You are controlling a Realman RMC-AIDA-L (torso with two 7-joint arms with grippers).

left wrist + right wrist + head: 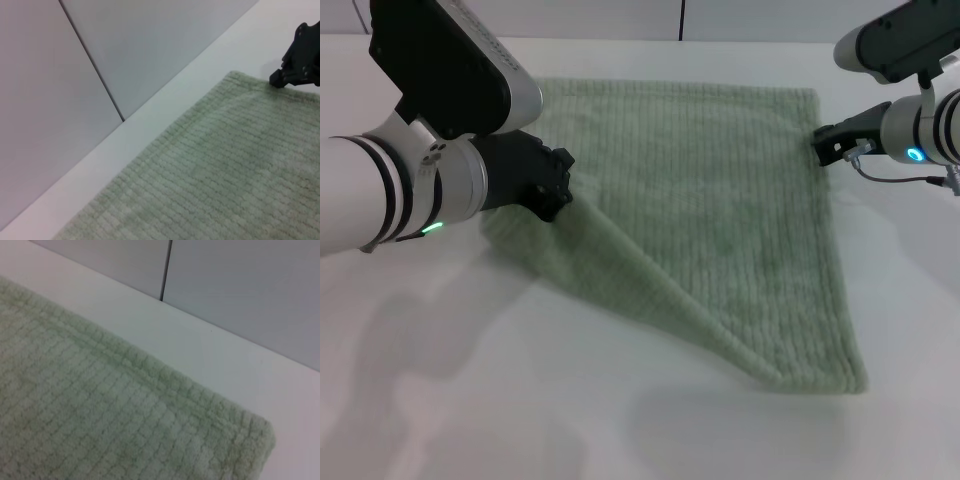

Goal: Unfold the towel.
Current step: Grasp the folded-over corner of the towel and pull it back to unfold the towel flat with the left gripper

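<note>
The pale mint-green towel (720, 200) lies spread on the white table, ribbed side up. Its near-left part is folded over along a diagonal crease that runs down to the near-right corner. My left gripper (558, 190) is at the towel's left side, shut on the raised flap where the crease begins. My right gripper (820, 147) rests at the far-right corner of the towel, touching its hem. In the left wrist view the towel (225, 175) fills the lower part and the right gripper (278, 80) shows at its corner. The right wrist view shows the towel (100, 415) with its hemmed corner.
The white table (520, 400) stretches in front of and to the left of the towel. A grey panelled wall (125, 50) runs along the table's far edge, just behind the towel.
</note>
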